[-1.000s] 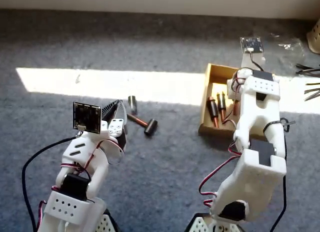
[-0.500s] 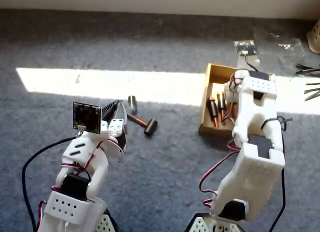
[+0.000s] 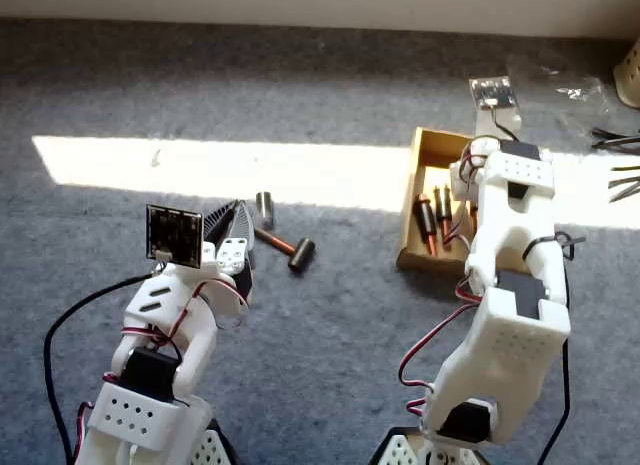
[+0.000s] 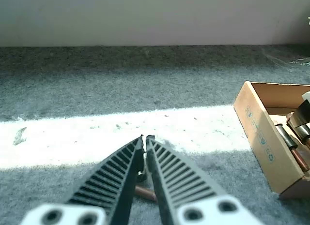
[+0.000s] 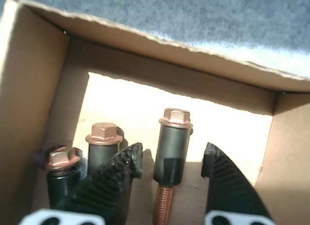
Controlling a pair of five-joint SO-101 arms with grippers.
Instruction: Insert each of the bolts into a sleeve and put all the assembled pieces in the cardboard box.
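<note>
Grey carpet (image 3: 330, 315) is spread under both arms and is crossed by a bright band of sunlight (image 3: 150, 160). On the right the right arm (image 3: 510, 285) is stretched out over the cardboard box (image 3: 408, 215), and on the left the left arm (image 3: 170, 335) is bent low over the carpet, well apart from the box.

The right gripper (image 5: 173, 152) is held inside the box with its fingers spread wide. Nothing is gripped — one assembled piece (image 5: 173, 138) is seen lying between the fingers, with clear gaps at either side. Two more assembled pieces (image 5: 103, 142) are laid beside it against the box wall, their copper heads turned the same way.

The left gripper (image 4: 144, 139) is closed tip to tip, with nothing held. Just past its tips a loose bolt (image 3: 278, 243) is seen flat on the carpet, dark at one end — whether that end is a sleeve cannot be told. A dark sleeve (image 3: 264, 205) is stood close by, at the edge of the sunlit band
</note>
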